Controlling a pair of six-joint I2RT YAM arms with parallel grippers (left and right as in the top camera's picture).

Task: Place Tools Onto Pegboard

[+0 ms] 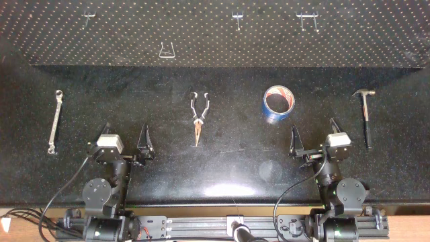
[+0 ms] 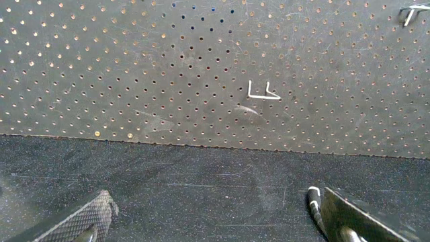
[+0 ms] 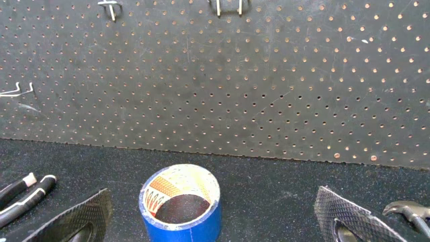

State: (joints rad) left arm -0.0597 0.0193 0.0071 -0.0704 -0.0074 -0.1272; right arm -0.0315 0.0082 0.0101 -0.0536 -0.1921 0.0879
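Pegboard (image 1: 201,33): a dark perforated board is seen standing along the far edge of the table (image 1: 134,87), and no tools are hung on it.
Hooks: four wire hooks are fixed to the board. A wide loop hook (image 1: 166,51) sits low and left of centre, and a small hook (image 1: 89,15), a middle hook (image 1: 236,20) and a double hook (image 1: 307,20) sit higher up.
Wrench (image 1: 54,122): laid flat on the table at the far left, lengthwise toward the board, well apart from the other tools.
Pliers (image 1: 199,119): laid flat near the middle of the table, with the handles toward the board and the nose toward the arms.
Tape roll (image 1: 278,104): a blue roll is stood on its flat side, right of centre, between the pliers and the hammer.
Hammer (image 1: 365,115): laid flat at the far right, with its head toward the board.
Left gripper (image 1: 125,131): held low over the table between the wrench and the pliers. Its fingers are spread wide and nothing is grasped.
Right gripper (image 1: 314,131): held low between the tape roll and the hammer. Its fingers are spread wide and nothing is grasped. In the right wrist view the tape roll (image 3: 180,202) is seen just ahead of it.
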